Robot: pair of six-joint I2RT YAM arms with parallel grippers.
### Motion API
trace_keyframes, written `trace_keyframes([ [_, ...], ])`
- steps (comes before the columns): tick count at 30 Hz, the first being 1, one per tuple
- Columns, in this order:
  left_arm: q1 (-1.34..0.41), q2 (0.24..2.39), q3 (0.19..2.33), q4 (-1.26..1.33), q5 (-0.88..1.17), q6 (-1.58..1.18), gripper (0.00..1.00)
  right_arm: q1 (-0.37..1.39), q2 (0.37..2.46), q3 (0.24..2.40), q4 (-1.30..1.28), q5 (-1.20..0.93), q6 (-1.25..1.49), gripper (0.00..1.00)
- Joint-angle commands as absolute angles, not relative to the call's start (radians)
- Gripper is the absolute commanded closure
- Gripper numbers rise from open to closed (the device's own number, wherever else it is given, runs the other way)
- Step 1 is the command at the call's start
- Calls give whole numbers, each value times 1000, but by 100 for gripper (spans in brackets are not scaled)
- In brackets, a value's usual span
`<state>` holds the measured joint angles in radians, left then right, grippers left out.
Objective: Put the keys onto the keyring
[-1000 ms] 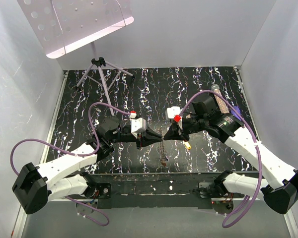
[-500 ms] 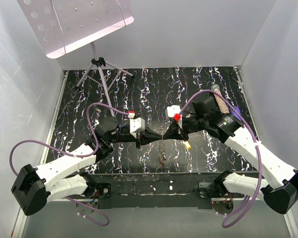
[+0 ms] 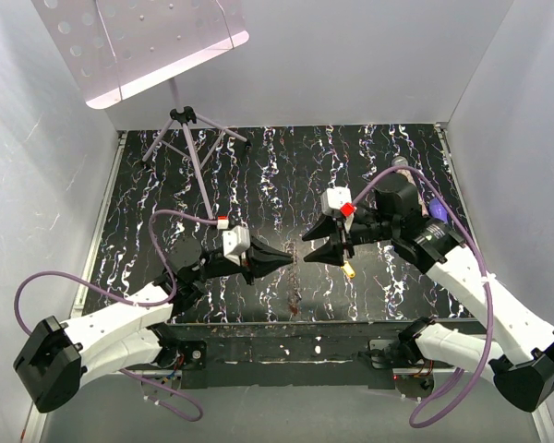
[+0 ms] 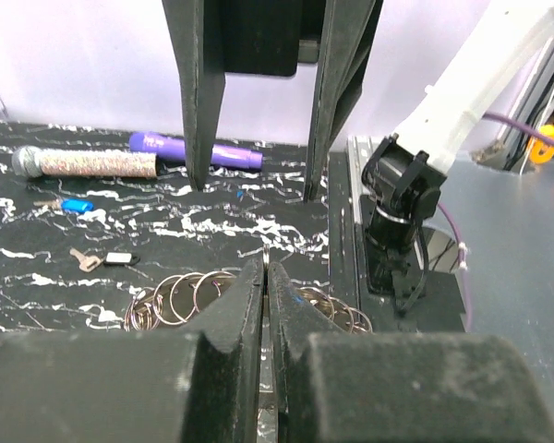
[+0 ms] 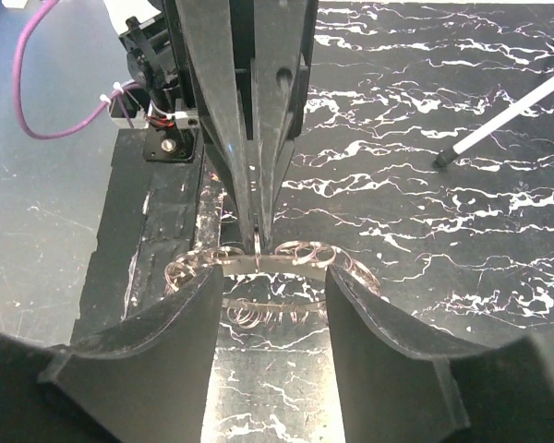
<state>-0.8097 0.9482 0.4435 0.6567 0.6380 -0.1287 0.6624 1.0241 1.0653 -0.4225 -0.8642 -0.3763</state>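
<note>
Rings [image 3: 295, 301] hug your table's [image 3: 286, 166] 6 o'clock edge, with open room toward 12. Left tool [image 3: 279, 259] is closed and right tool [image 3: 307, 249] gapes; a tiny yellow key [image 3: 349, 271] lies beside it.

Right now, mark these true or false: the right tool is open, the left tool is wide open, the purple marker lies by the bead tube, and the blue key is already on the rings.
The right tool is open: true.
The left tool is wide open: false; its fingers are shut together.
The purple marker lies by the bead tube: true.
The blue key is already on the rings: false; it lies loose on the table, apart from them.
</note>
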Motion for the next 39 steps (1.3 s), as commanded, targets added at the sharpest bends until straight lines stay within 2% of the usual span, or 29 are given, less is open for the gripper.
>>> trace_keyframes([
  [1,-805,890,419,857,577,-213,100,643,983,990,-261,-948,-298,43],
  [9,-807,916,371,1052,535,-324,100,640,969,927,-60,-977,-215,42],
  [14,-805,923,374,1072,531,-328,100,640,969,928,-31,-1017,-192,48],
  [20,-807,928,374,1077,532,-330,100,640,977,923,-9,-1083,-187,69],
  [23,-805,931,376,1083,531,-331,100,640,980,922,18,-1089,-176,74],
  [39,-807,954,374,1129,534,-356,100,644,1014,917,94,-1078,-117,76],
])
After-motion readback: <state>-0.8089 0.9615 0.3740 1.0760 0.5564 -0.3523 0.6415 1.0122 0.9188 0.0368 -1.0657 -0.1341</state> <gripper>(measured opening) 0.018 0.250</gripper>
